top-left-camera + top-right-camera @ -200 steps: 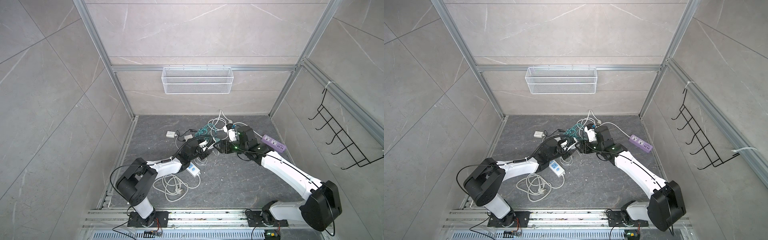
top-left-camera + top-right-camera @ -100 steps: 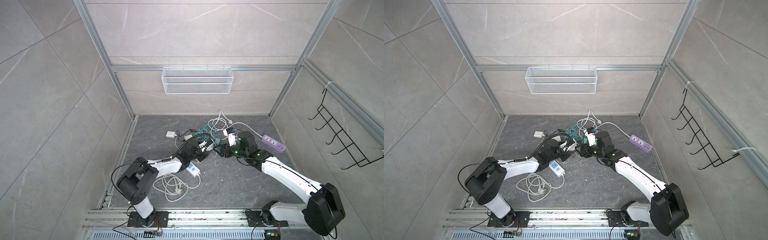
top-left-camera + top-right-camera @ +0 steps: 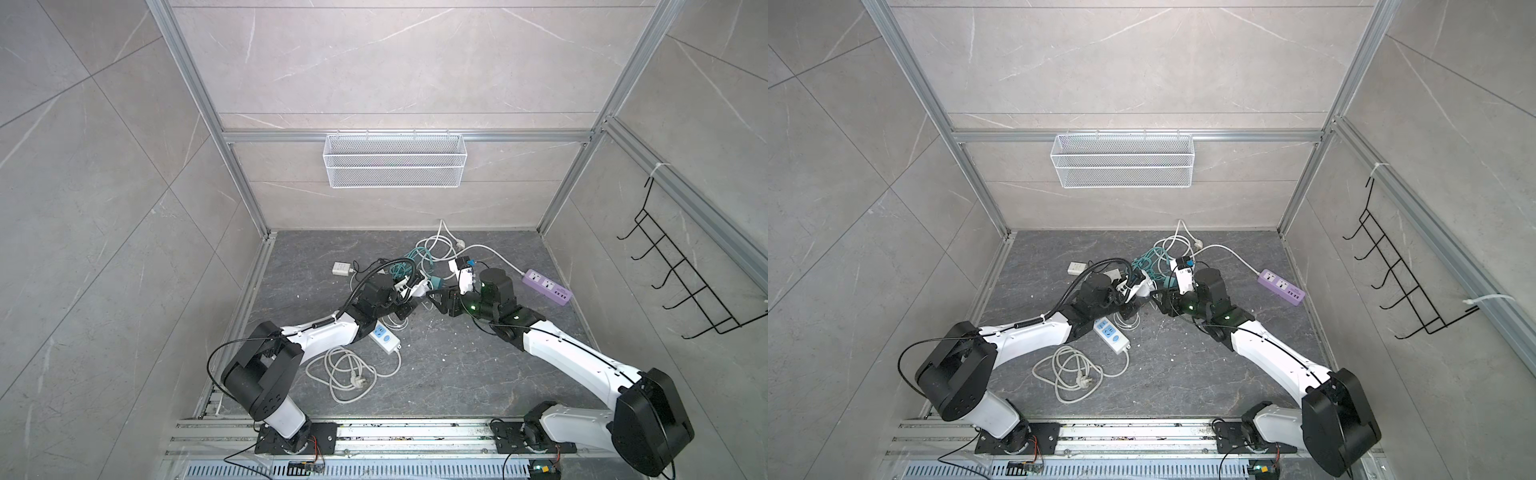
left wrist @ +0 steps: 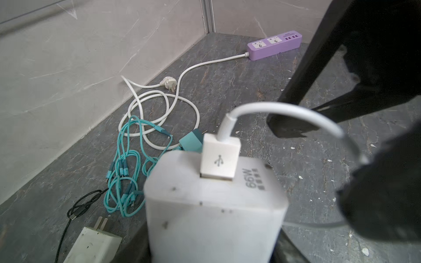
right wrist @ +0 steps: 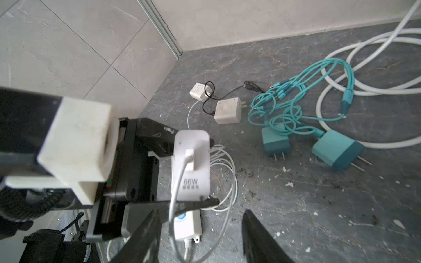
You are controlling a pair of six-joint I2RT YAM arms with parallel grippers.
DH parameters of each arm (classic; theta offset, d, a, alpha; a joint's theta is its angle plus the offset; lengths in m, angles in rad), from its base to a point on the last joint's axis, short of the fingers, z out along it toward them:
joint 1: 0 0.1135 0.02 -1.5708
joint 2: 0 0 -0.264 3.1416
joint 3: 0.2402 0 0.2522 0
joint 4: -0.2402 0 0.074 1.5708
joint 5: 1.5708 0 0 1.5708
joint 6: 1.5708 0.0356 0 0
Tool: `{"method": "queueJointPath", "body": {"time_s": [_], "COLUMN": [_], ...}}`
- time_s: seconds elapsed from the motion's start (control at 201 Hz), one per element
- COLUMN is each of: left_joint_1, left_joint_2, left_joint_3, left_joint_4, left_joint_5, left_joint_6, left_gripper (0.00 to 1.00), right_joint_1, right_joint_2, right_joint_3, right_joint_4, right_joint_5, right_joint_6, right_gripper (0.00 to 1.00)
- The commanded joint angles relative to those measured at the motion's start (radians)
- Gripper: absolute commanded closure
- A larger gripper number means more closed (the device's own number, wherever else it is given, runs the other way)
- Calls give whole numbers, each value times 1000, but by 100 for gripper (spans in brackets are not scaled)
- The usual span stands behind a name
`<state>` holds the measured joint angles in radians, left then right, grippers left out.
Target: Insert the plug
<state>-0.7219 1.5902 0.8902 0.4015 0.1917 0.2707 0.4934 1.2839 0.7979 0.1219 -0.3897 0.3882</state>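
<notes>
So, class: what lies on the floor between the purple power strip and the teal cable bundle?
In the left wrist view, the purple power strip's white cord lies looped there, with its white plug.

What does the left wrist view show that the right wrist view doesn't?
Only the left wrist view: the purple power strip and a white three-pin plug. Only the right wrist view: the left gripper clamped on the white 66W charger, and a white-and-blue power strip. Both: that charger with the USB plug in its port, and the teal cables.
</notes>
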Motion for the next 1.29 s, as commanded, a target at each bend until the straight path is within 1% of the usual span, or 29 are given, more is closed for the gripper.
{"method": "queueJointPath", "body": {"time_s": [0.0, 0.214, 0.537, 0.707, 0.816, 0.926, 1.0, 1.09, 1.14, 1.175, 1.219, 1.259, 1.289], "left_joint_1": [4, 4, 3, 3, 4, 3, 3, 4, 3, 4, 3, 3, 3], "left_joint_2": [-35, -37, -40, -51, -56, -58, -60, -62, -65, -69, -76, -82, -84], "left_joint_3": [40, 41, 43, 39, 35, 30, 31, 25, 24, 20, 8, -1, -7], "left_joint_4": [23, 16, 12, 9, 12, 32, 36, 48, 52, 59, 75, 90, 96], "left_joint_5": [38, 40, 45, 38, 23, 19, 16, 12, 10, 5, 2, -8, -16], "left_joint_6": [-35, -30, -36, -33, -34, -39, -41, -44, -44, -46, -48, -51, -55], "left_gripper": [75, 76, 77, 76, 76, 75, 74, 71, 68, 59, 54, 47, 40], "right_joint_1": [0, 1, 1, 2, 3, 4, 5, 6, 8, 6, 8, 9, 10], "right_joint_2": [53, 102, 165, 185, 196, 199, 199, 201, 199, 199, 203, 208, 209], "right_joint_3": [21, 14, 53, 64, 67, 62, 58, 56, 60, 70, 99, 122, 125], "right_joint_4": [73, 174, 195, 208, 205, 208, 203, 189, 162, 122, 28, -39, -55], "right_joint_5": [-37, -74, -97, -109, -118, -127, -126, -120, -97, -65, 6, 52, 72], "right_joint_6": [42, 86, 105, 115, 120, 121, 123, 123, 123, 121, 120, 117, 119], "right_gripper": [43, 45, 50, 58, 61, 63, 67, 73, 77, 79, 83, 86, 89]}}
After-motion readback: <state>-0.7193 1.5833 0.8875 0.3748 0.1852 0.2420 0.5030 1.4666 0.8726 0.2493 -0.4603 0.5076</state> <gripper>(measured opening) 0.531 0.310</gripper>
